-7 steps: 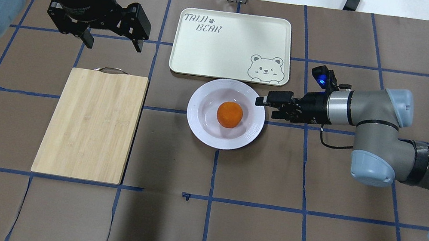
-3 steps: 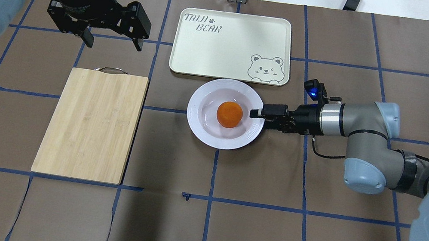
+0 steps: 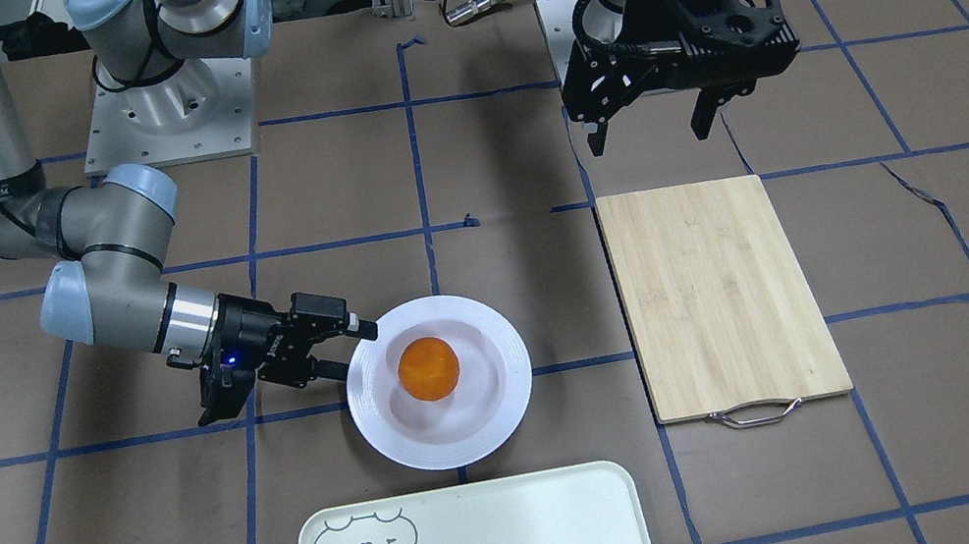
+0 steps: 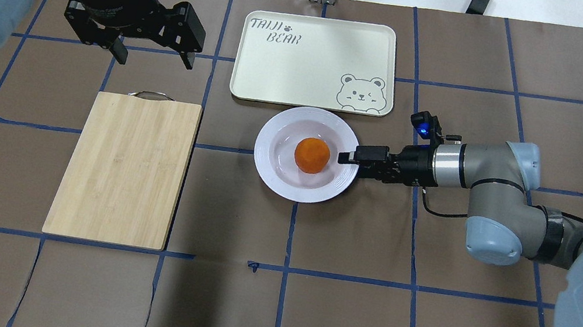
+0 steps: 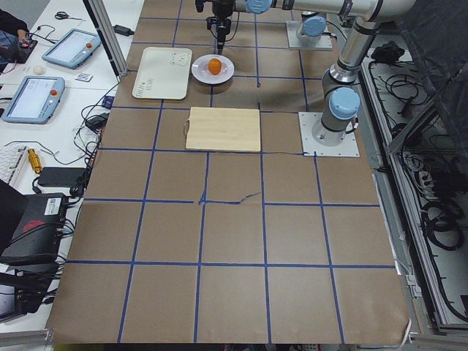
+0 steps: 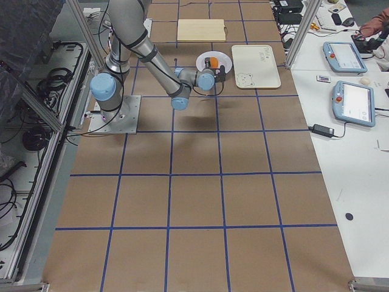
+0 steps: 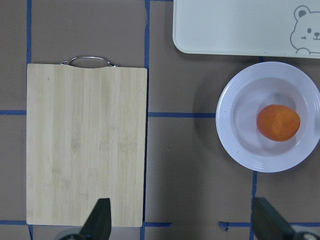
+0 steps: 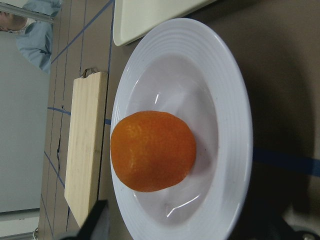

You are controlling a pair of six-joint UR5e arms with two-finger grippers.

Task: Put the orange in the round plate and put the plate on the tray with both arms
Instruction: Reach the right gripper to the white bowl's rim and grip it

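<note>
The orange point(image 4: 312, 155) lies in the sunken centre of the round plate point(image 4: 266, 174), which stands on the table just in front of the tray point(image 4: 314, 61). My right gripper point(image 4: 350, 160) is open at the plate's right rim, one finger above the rim and the other low beside it. In the right wrist view the orange point(image 8: 152, 150) and the plate's rim point(image 8: 235, 115) fill the frame close ahead. My left gripper point(image 4: 150, 54) hangs open and empty above the table, over the cutting board. The tray is bare.
A bamboo cutting board point(image 4: 124, 171) with a metal handle lies left of the plate. Cables and a metal post sit past the table's far edge. A person in a light shirt shows at the corner of the right wrist view.
My right gripper has moved toward the robot and slightly left, from beside the plate's far-right edge onto its right rim. The left arm, plate and orange have not moved.
</note>
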